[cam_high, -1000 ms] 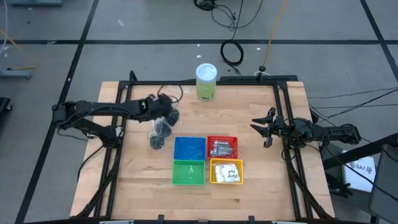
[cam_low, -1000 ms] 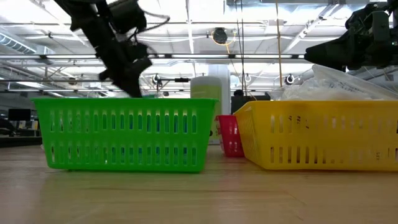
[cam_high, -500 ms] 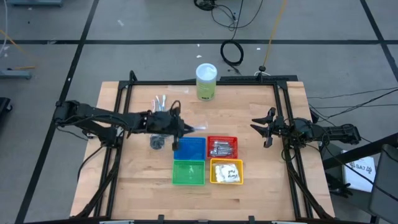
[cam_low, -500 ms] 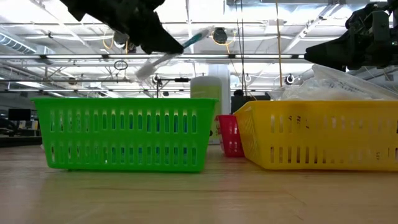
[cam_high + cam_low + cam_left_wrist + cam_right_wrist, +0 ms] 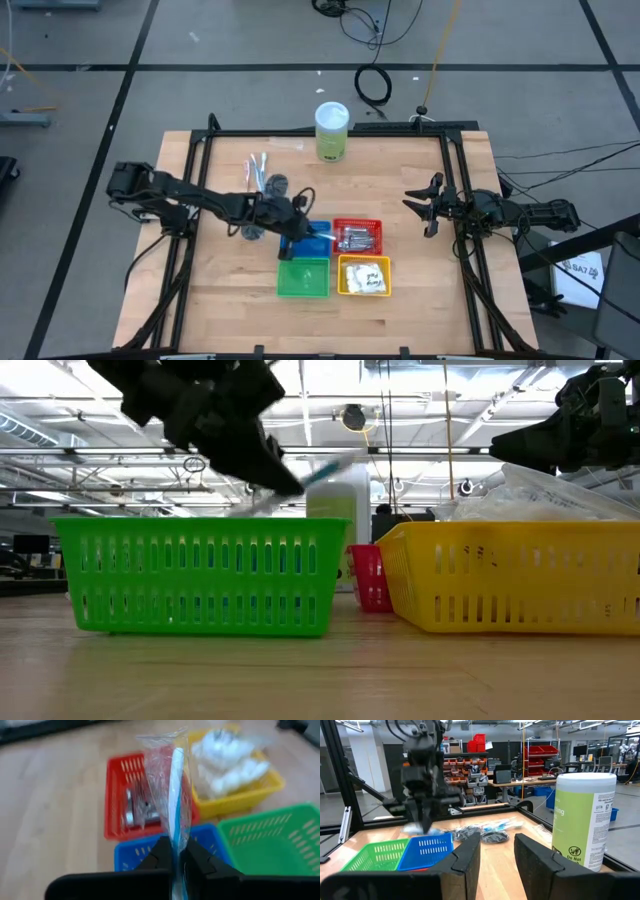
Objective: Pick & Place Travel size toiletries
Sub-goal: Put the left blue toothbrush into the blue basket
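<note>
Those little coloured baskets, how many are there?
4, in a square block mid-table: blue and red behind, green and yellow in front. None seem hidden.

Table [image 5: 420, 300]: pale wood, matt, visible grain. Baskets [image 5: 255, 835]: slotted plastic, slight sheen. Stick [image 5: 176, 795]: clear crinkly glossy wrap. Tubes [image 5: 355, 238]: shiny silver foil. Fingers [image 5: 465, 862]: smooth black plastic, matt.

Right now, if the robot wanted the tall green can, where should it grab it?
Probably around the middle of the can, from the side. It stands upright and is round, with a wide lid on top. The open right gripper is free; the left gripper holds a wrapped stick over the blue basket.
</note>
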